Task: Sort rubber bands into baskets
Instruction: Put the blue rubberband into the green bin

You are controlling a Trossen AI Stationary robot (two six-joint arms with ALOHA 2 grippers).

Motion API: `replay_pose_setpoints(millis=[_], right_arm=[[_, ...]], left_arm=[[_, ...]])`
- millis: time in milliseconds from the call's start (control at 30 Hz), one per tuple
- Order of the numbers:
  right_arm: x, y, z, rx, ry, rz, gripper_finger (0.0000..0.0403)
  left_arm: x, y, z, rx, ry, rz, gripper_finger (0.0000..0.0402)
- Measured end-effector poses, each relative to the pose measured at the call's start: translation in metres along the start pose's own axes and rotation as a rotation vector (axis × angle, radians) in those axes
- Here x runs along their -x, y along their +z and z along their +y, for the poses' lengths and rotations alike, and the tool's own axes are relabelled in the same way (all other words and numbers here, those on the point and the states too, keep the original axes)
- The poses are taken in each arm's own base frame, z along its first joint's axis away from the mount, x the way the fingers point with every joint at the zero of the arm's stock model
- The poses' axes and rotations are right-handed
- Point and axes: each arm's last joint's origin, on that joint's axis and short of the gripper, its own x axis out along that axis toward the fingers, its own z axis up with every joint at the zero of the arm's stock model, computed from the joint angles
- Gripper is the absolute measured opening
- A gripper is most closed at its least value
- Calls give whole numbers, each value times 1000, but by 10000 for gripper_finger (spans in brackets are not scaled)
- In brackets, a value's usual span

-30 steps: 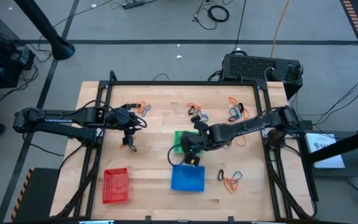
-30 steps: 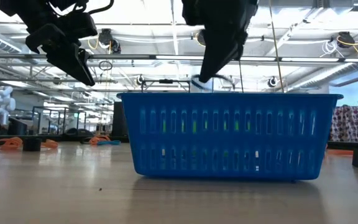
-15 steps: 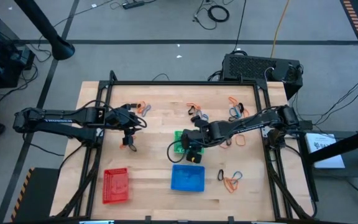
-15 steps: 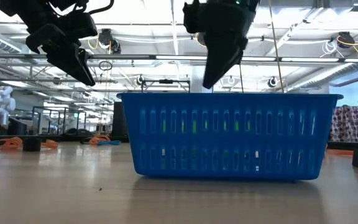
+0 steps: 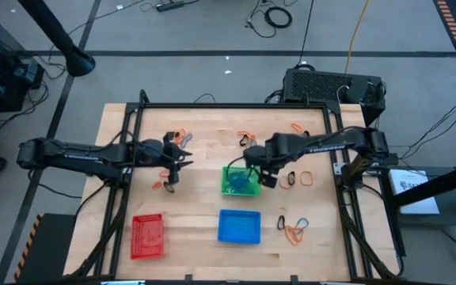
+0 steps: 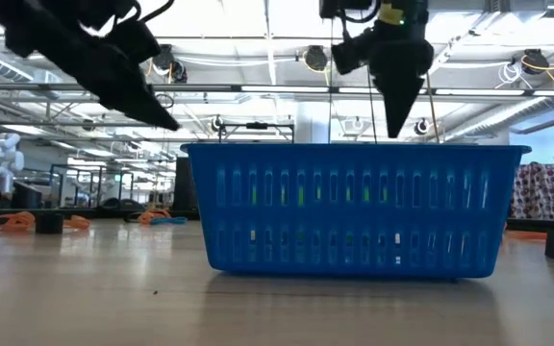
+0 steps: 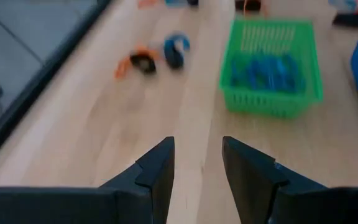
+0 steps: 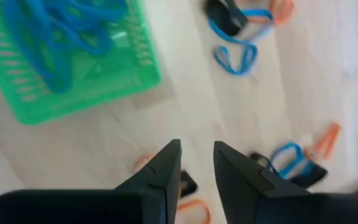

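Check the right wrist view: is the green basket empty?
No. The green basket holds a tangle of blue rubber bands piled inside its mesh walls.

Dark jointed arms, tapered black fingers [image 7: 157, 171]

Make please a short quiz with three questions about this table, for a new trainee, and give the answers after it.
1. True or false: the green basket holds blue rubber bands.
2. Which basket stands nearest the right gripper? A) red basket B) blue basket C) green basket
3. Fill in: the left gripper is open and holds ____.

Key
1. True; the right wrist view shows blue loops inside it.
2. C; the gripper hovers just beside its edge, fingers apart and empty.
3. Nothing; bare wood shows between its fingers.
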Motion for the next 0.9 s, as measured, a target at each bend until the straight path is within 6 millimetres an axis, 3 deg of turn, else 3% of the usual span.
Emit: replay_pose_setpoints(millis=[267,500,733,900], right_arm=[[-16,-26,-60,-198,1,56,88],[-67,-48,-106,-521,-5,5,88],[-117,-66,-127,-652,-33,70,89],[-125,-72,-137,-665,-53,85,89]], left_arm=[[-4,-3,-1,29,15,-255,144],[-6,9,0,41,24,-395,144],[-24,2,-3,42,19,-336,144],[-40,-3,-6,35,10,-318,144]])
